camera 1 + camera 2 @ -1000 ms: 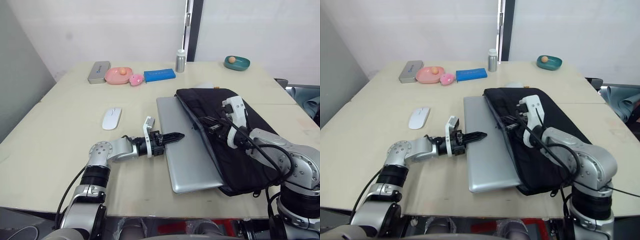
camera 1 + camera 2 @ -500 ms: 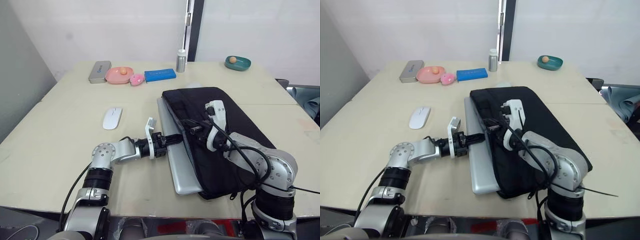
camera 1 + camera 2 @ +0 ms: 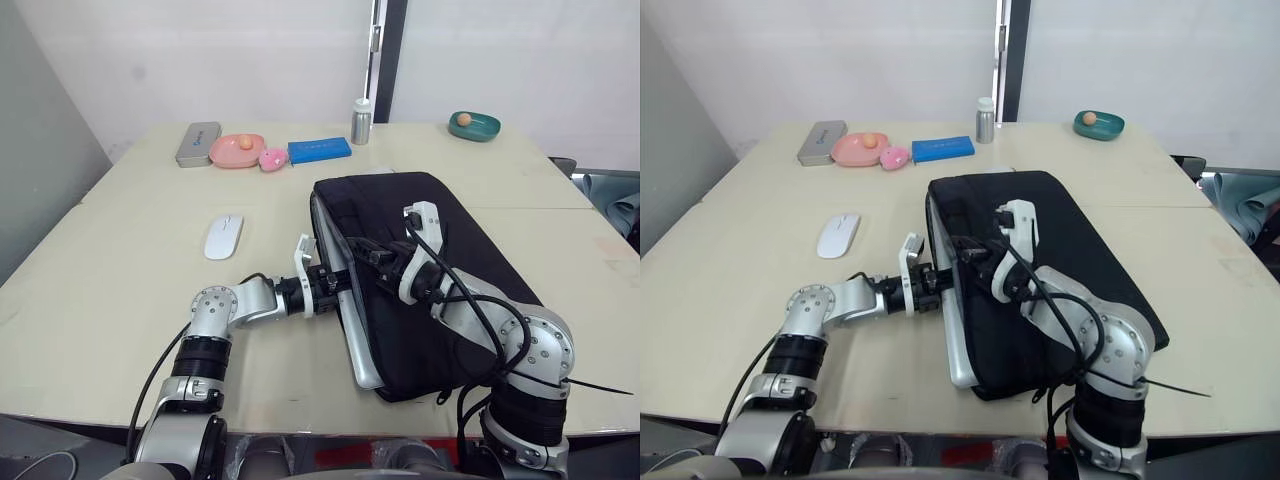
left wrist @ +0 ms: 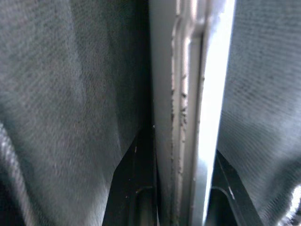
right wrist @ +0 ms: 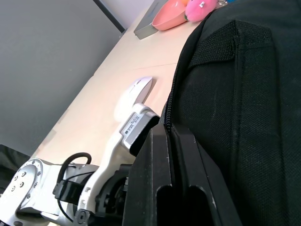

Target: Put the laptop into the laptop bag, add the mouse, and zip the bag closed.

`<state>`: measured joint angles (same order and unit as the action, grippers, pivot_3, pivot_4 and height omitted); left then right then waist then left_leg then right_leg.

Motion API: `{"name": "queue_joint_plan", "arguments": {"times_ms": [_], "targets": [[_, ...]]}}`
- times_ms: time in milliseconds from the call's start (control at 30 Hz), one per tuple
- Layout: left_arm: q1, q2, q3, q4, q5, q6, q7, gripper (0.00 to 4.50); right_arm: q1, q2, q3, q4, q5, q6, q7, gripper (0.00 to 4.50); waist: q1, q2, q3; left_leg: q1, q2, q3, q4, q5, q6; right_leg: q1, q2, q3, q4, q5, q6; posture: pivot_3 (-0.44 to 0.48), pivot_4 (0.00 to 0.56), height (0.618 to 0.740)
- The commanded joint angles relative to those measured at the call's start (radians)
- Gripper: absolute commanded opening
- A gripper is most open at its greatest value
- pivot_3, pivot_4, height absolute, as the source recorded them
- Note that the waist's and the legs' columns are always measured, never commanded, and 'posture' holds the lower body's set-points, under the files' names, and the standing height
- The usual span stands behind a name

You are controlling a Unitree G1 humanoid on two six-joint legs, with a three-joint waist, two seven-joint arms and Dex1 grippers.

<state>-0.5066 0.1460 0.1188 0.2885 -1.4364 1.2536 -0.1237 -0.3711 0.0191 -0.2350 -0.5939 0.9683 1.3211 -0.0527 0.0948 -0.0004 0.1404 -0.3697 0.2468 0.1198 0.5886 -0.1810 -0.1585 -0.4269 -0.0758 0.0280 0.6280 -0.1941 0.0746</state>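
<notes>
The black laptop bag [image 3: 450,260] lies mid-table, drawn over most of the silver laptop [image 3: 352,345], of which a narrow strip shows along the bag's left side. My left gripper [image 3: 338,282] is at that left edge; in the left wrist view the laptop [image 4: 188,117] edge sits clamped between its fingers [image 4: 136,193], with bag fabric on both sides. My right gripper [image 3: 366,252] is shut on the bag's open upper edge [image 5: 244,94] near the zipper. The white mouse [image 3: 223,236] rests on the table left of the bag, apart from both grippers.
Along the far side stand a grey tin case [image 3: 197,143], a pink dish [image 3: 237,150], a pink toy [image 3: 272,158], a blue box [image 3: 320,150], a metal bottle [image 3: 360,121] and a green dish [image 3: 474,125].
My right gripper has dragged the bag's mouth leftward over the laptop, so much less silver shows. The left gripper has held the laptop's left edge and barely moved.
</notes>
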Motion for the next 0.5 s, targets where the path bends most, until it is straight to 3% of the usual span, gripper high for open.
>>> {"name": "queue_joint_plan", "arguments": {"times_ms": [33,500], "targets": [[-0.027,-0.030,0.026,-0.086,0.000,-0.029,-0.099,0.30,-0.010,0.029,-0.007,0.000,0.067,-0.024,-0.021,0.02,0.000,0.000,0.000,0.000,0.000,0.000,0.000,0.000,0.000,0.000,0.000,0.000,0.000,0.000,0.000,0.000,0.150,0.740],[-0.022,-0.090,0.037,-0.096,0.106,-0.059,-0.167,0.30,-0.037,-0.036,-0.049,0.061,0.179,-0.057,-0.083,0.02,0.001,0.000,0.000,0.000,0.000,0.000,0.000,0.000,0.000,0.000,0.000,0.000,0.000,0.000,0.000,0.000,0.150,0.740]]}}
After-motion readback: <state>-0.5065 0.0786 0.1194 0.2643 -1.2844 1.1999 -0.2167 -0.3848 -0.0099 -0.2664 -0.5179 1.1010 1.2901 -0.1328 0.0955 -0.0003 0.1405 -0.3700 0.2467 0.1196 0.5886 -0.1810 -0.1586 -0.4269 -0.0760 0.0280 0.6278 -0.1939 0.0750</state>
